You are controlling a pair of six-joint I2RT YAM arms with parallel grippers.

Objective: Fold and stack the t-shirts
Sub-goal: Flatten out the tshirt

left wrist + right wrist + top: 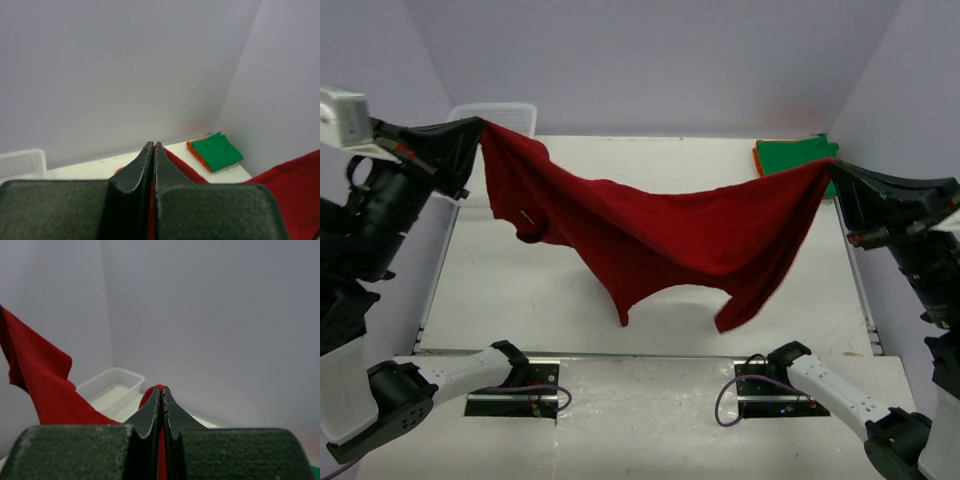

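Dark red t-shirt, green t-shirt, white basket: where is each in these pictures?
dark red t-shirt (660,235): top external view, middle of the hanging cloth.
green t-shirt (216,152): left wrist view, top of the folded shirt.
white basket (97,382): right wrist view, mesh side wall.

I held both arms raised and wide apart, left gripper (477,126) and right gripper (831,166) clamped on the red shirt (670,225).

Soft, even, fairly bright light filled all three views and gave the pale walls (650,60) a lilac cast. The hanging dark red cloth t-shirt (650,230) threw only a faint, diffuse shadow on the white table (520,300). Close to the lenses, the black left gripper (153,146) and right gripper (161,391) looked soft and grainy.
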